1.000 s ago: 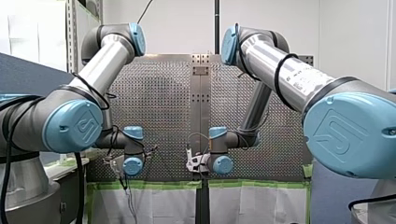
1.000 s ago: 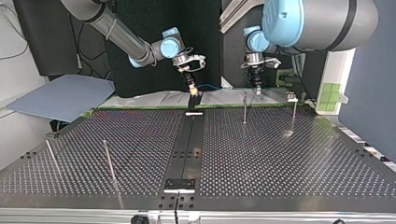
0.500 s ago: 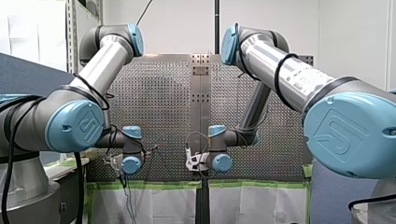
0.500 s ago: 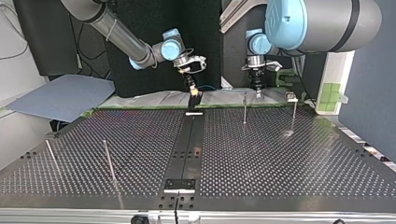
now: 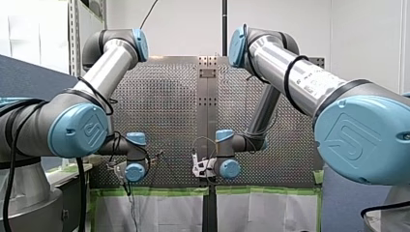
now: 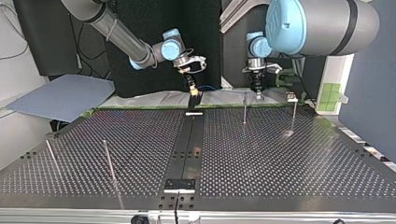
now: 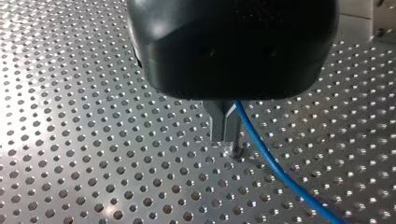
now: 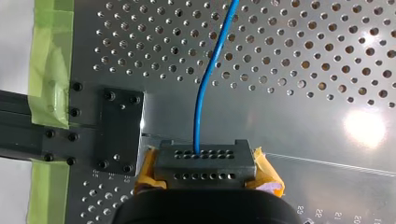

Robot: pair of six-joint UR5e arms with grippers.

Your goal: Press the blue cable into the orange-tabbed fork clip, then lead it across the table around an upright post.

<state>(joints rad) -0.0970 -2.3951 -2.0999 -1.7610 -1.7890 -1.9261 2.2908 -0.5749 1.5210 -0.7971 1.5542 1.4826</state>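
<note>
The blue cable [image 8: 205, 88] runs across the perforated table into my right gripper [image 8: 205, 163], whose yellow-padded fingers [image 8: 266, 175] are shut on it. In the top view this gripper [image 6: 192, 88] hangs over a dark upright piece [image 6: 195, 100] at the far end of the centre strip; I cannot tell whether that is the clip. My left gripper [image 7: 224, 140] has its metal fingers shut, tips just above the table. The cable [image 7: 280, 172] passes close beside those fingers, not between them. In the top view my left gripper [image 6: 258, 92] stands just behind an upright post [image 6: 244, 108].
A second thin post [image 6: 294, 114] stands further to the top view's right. Two more posts [image 6: 108, 158] [image 6: 52, 156] lean at that view's near left. A black screw plate [image 8: 119, 130] and green tape [image 8: 49, 60] mark the table's edge beside my right gripper.
My left gripper has shifted a little lower and toward the top view's right. My right gripper turned slightly at first, then held still over the dark piece.
</note>
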